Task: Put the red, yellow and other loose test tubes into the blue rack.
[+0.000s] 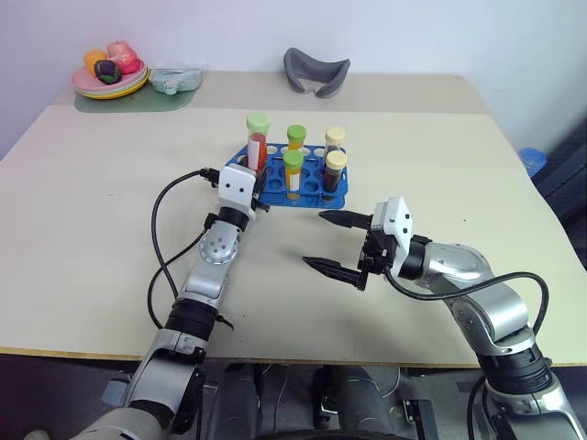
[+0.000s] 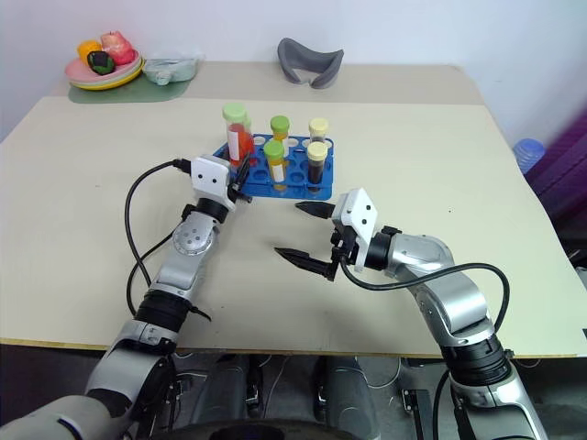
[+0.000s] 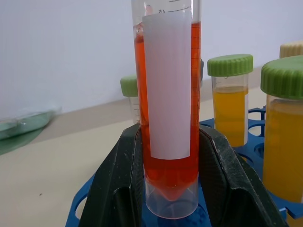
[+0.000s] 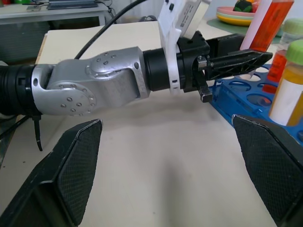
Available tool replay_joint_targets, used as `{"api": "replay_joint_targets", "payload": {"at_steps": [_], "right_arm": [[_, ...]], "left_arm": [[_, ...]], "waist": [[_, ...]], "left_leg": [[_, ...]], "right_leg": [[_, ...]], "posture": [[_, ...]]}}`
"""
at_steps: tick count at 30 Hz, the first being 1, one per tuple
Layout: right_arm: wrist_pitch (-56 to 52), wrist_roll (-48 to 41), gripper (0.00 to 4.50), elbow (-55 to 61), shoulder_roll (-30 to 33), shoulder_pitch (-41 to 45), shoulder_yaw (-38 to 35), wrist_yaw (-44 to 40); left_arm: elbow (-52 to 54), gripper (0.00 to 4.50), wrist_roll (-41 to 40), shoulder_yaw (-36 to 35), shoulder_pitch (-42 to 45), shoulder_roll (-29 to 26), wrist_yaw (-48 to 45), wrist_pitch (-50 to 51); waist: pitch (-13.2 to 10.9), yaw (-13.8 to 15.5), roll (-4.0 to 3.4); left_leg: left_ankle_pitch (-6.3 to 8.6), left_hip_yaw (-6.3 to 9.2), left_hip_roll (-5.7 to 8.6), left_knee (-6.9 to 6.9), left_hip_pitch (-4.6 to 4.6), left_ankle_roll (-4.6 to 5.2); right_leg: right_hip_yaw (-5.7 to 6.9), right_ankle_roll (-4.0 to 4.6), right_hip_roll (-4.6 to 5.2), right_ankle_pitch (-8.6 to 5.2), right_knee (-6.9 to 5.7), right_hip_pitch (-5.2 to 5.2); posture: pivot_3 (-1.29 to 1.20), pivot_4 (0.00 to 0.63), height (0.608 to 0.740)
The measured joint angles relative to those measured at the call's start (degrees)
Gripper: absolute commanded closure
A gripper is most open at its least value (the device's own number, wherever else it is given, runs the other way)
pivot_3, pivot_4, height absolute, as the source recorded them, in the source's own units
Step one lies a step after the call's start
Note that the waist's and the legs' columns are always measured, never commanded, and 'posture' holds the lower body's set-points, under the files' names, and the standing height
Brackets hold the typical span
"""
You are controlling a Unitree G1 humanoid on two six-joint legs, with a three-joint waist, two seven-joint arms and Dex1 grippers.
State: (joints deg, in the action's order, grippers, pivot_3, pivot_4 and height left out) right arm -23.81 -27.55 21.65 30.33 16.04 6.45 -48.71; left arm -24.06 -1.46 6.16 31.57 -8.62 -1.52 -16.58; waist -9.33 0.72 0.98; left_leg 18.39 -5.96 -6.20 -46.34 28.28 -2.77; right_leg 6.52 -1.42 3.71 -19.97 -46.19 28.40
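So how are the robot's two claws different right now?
The left end effector is shut on the red tube, while the right end effector is open wide and holds nothing. The left one is at the near left corner of the blue rack, holding its tube upright; the right one hangs over bare table nearer the robot. The left points away from the robot; the right points sideways, toward the robot's left. Both have two black fingers.

Bright, even light falls over the broad beige wooden table (image 1: 83,229), where shadows stay faint and soft. Close to the camera, the clear plastic tube of red liquid (image 3: 168,118) is sharp, while only the far background is slightly blurred.
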Motion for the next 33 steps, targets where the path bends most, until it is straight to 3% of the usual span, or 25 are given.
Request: {"api": "replay_joint_targets", "payload": {"at_steps": [8, 33], "right_arm": [[-0.01, 0.0, 0.0, 0.0, 0.0, 0.02, -0.04, 0.3], [-0.28, -0.03, 0.0, 0.0, 0.05, 0.03, -0.18, 0.66]], "left_arm": [[-5.64, 3.12, 2.08, -0.89, 1.29, 0.76, -0.34, -3.02], [-7.02, 3.12, 3.28, -3.2, 0.5, 2.67, -3.33, -5.66]], "waist": [[0.0, 0.01, 0.0], [0.01, -0.01, 0.0]], "left_leg": [[0.0, 0.0, 0.0, 0.0, 0.0, 0.0], [0.0, -0.01, 0.0, 0.0, -0.03, 0.0]], "right_leg": [[0.0, 0.0, 0.01, 0.0, 0.0, -0.02], [0.01, 0.0, 0.0, 0.0, 0.01, -0.04]], "posture": [[0.0, 0.15, 0.666], [0.0, 0.15, 0.666]]}}
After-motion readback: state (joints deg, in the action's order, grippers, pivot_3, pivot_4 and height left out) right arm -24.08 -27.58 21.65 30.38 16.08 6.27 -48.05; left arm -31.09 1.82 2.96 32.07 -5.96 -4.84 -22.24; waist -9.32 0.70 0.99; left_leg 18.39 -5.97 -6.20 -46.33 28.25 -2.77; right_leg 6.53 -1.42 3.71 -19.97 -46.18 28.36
